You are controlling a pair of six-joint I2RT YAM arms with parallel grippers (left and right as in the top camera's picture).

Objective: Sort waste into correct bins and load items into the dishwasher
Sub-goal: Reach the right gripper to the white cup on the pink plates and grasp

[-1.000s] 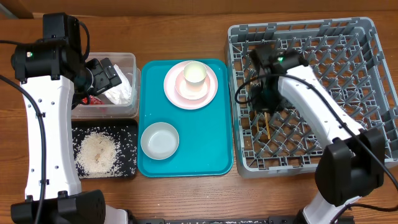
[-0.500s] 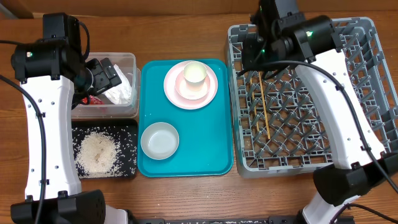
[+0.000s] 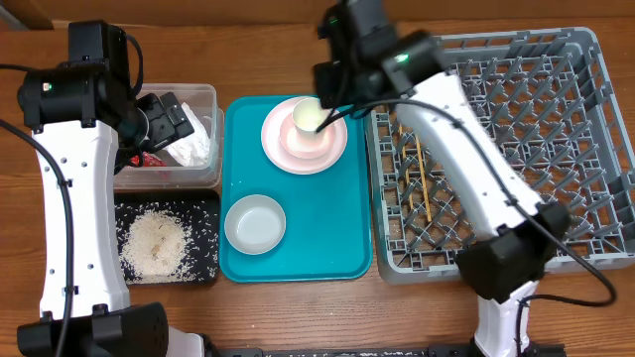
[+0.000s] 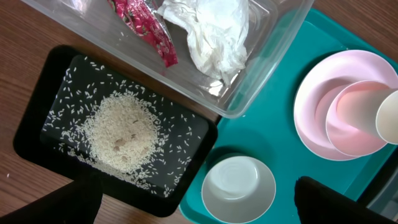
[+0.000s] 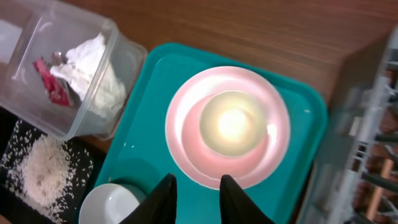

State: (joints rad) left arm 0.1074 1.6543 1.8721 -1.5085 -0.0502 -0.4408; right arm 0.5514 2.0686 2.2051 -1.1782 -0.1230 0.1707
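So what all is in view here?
table: one, brown, underneath
dish rack: one, grey, right side
chopsticks: one pair, wooden, in the dish rack
serving tray: one, teal, middle
plate: one, pale pink, back of the serving tray
pink bowl: one, on the plate
cup: one, cream, in the pink bowl
white bowl: one, front of the serving tray
tub: one, clear, back left
wrapper: one, red, in the tub
napkin: one, white, in the tub
black tray: one, front left
rice: one pile, white, in the black tray
left gripper: one, black, over the tub
right gripper: one, black, over the serving tray
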